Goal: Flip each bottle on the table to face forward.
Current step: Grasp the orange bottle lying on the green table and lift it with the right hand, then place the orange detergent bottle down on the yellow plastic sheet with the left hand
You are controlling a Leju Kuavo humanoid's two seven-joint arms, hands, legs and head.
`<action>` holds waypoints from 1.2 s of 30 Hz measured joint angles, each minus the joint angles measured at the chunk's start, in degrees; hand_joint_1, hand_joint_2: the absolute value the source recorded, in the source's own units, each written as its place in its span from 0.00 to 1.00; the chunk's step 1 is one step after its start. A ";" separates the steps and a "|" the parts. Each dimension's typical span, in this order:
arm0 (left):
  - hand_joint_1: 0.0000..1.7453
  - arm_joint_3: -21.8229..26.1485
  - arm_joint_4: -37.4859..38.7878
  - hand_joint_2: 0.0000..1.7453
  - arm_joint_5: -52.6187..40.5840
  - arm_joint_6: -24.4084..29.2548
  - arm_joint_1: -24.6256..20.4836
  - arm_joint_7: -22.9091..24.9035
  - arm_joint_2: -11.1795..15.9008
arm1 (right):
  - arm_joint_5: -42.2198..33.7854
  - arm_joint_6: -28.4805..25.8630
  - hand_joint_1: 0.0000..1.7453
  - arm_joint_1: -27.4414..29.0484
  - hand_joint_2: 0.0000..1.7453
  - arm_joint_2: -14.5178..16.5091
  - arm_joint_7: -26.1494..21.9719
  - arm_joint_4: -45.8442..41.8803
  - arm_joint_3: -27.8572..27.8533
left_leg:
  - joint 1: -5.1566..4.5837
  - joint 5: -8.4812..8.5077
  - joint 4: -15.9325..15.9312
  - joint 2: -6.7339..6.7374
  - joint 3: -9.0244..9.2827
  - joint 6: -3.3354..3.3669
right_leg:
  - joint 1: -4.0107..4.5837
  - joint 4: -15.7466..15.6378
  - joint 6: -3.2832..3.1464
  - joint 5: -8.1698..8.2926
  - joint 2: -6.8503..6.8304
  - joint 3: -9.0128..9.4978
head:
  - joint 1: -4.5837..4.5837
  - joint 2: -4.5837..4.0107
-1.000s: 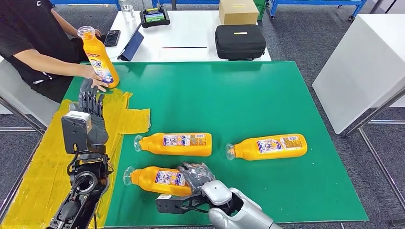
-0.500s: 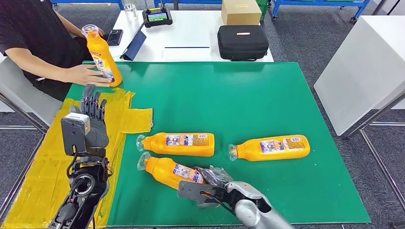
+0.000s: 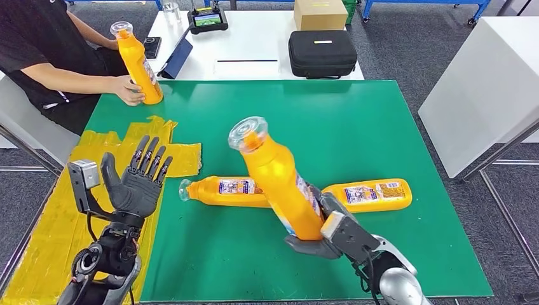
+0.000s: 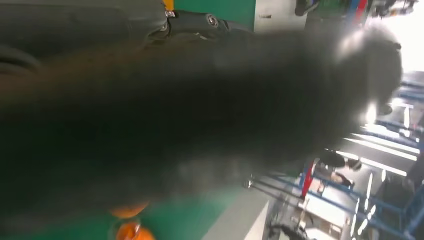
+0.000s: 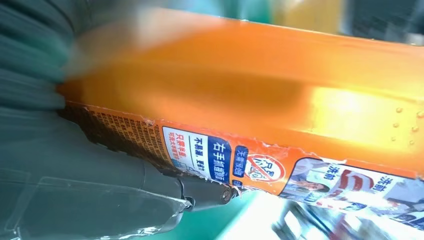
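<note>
bottle [image 3: 279, 184] in right hand [image 3: 330, 232] tilts above two lying bottles [image 3: 362, 195].

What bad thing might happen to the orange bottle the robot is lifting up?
1. The right hand grips the lifted bottle only near its base, and it leans, so it might slip out or tip over.
2. Two bottles lie on the green mat right beneath and behind it; a drop or low swing could knock them rolling.
3. The left hand is open and off to the side, probably too far to catch it.
</note>
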 joint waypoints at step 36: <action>0.00 -17.90 -9.09 1.00 2.26 6.64 -4.00 -3.49 -5.66 | 13.82 -1.94 1.00 -2.23 1.00 7.28 9.35 -4.84 -6.53 | 0.01 0.01 0.00 -0.01 -0.13 -0.01 | 0.00 0.04 -0.01 0.01 0.00 -0.08 | 0.00 0.00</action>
